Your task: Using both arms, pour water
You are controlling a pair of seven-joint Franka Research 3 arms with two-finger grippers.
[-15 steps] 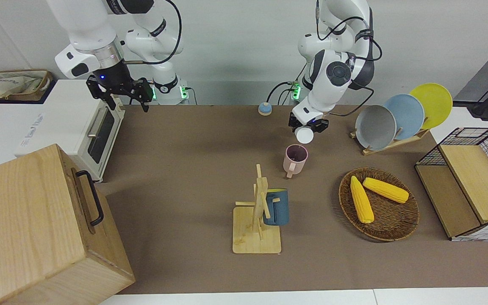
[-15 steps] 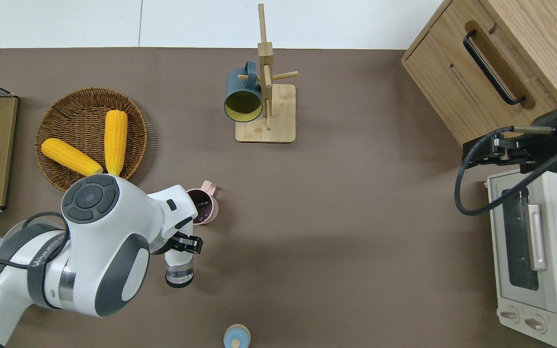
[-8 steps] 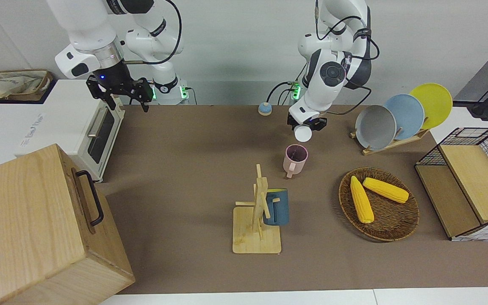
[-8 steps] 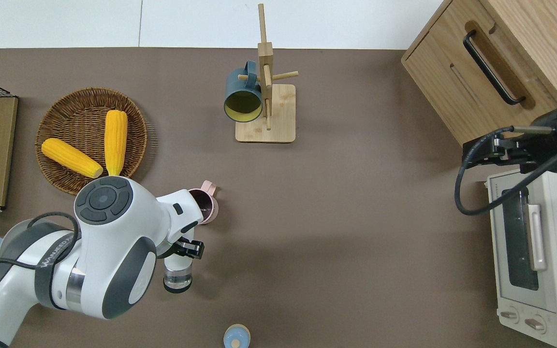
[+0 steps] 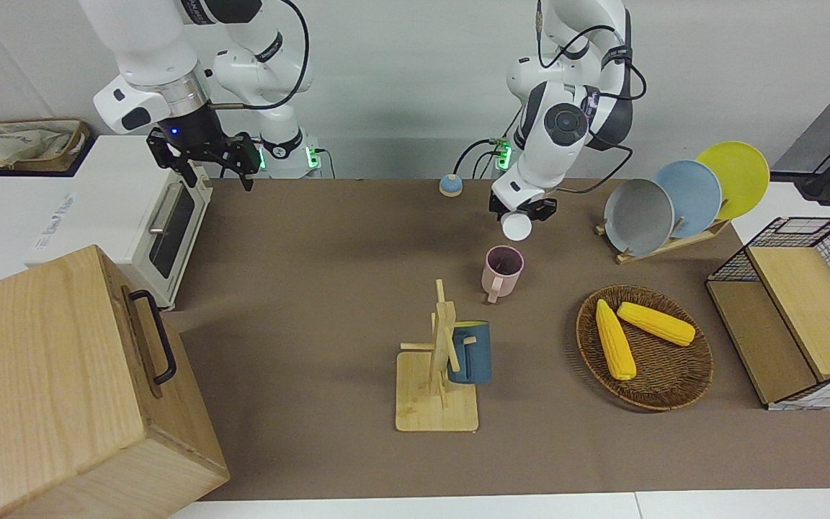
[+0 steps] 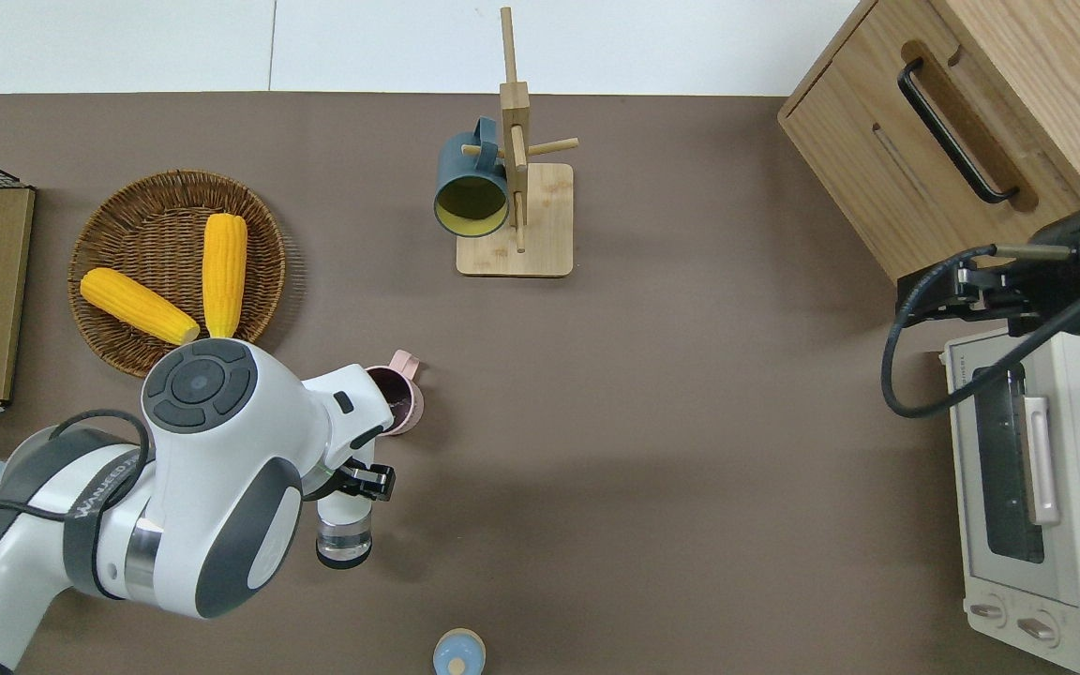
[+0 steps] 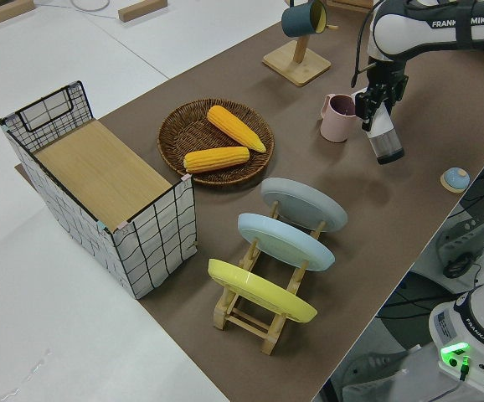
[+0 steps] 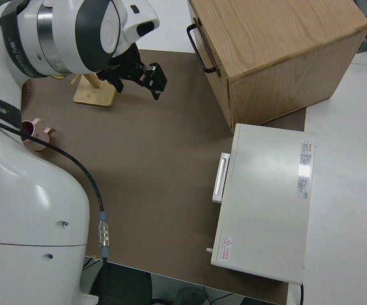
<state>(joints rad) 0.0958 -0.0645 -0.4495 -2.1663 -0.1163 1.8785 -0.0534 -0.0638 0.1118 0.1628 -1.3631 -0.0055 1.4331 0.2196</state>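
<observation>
Left gripper [image 6: 345, 480] clamping tilted bottle [image 6: 345, 527] beside pink mug [image 6: 397, 401], right gripper [image 5: 206, 160] parked, spread.

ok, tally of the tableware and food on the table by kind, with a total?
Mugs: 2, pink standing on the table, blue hung on the wooden rack
Plates: 3, grey, blue, yellow
Corn cobs: 2, in the wicker basket
Bottle: 1, held in the left tool
Total: 8
</observation>
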